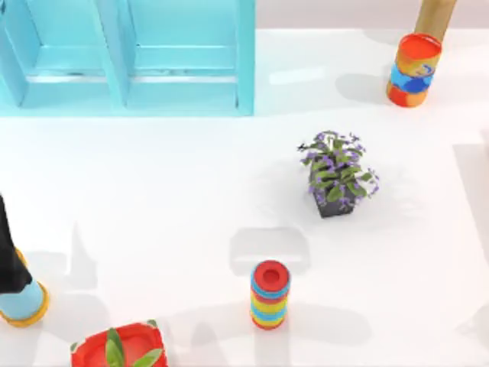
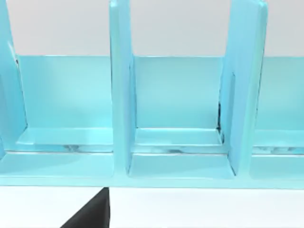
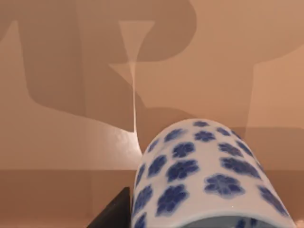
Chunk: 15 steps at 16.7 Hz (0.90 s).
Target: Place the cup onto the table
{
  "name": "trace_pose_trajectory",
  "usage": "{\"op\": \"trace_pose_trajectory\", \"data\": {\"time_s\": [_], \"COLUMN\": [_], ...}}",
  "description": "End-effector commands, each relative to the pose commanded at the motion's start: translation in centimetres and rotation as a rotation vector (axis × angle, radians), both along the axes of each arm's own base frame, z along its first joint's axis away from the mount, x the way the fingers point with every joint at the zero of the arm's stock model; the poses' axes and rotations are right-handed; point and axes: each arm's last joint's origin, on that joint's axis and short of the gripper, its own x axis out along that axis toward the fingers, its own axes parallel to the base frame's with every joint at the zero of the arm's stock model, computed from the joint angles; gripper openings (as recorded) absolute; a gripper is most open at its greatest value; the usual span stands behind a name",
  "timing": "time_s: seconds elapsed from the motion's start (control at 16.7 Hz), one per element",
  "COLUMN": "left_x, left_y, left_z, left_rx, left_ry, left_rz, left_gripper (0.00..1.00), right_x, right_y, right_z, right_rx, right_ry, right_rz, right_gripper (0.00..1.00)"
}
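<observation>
While no writing reads anywhere, cup (image 3: 204, 175) with blue flower pattern sits close before right wrist camera, tan backdrop behind; right grip state cannot tell, left likewise. On table (image 1: 153, 191): blue cabinet (image 1: 130, 57) far left, orange-blue can (image 1: 412, 70) far right, potted plant (image 1: 336, 174) centre-right, striped cylinder (image 1: 270, 294) near centre.

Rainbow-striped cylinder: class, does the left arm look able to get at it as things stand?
Probably yes. The rainbow-striped cylinder stands alone on bare table, and nothing lies between it and the left arm at the left edge; the red planter sits off that line.
</observation>
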Motion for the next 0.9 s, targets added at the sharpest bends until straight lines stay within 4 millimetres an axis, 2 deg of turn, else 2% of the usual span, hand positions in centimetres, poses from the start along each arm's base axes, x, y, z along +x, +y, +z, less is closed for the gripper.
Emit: {"op": "trace_pose_trajectory", "data": {"time_s": [0.54, 0.9], "left_x": [0.00, 0.00], "left_y": [0.00, 0.00], "left_z": [0.00, 0.00], "left_rx": [0.000, 0.000], "left_ry": [0.000, 0.000], "left_rz": [0.000, 0.000], "left_gripper": [1.00, 1.00], "right_x": [0.00, 0.00], "right_y": [0.00, 0.00], "right_z": [0.00, 0.00], "right_rx": [0.000, 0.000], "right_ry": [0.000, 0.000], "right_rz": [0.000, 0.000], "right_gripper": [0.02, 0.00]}}
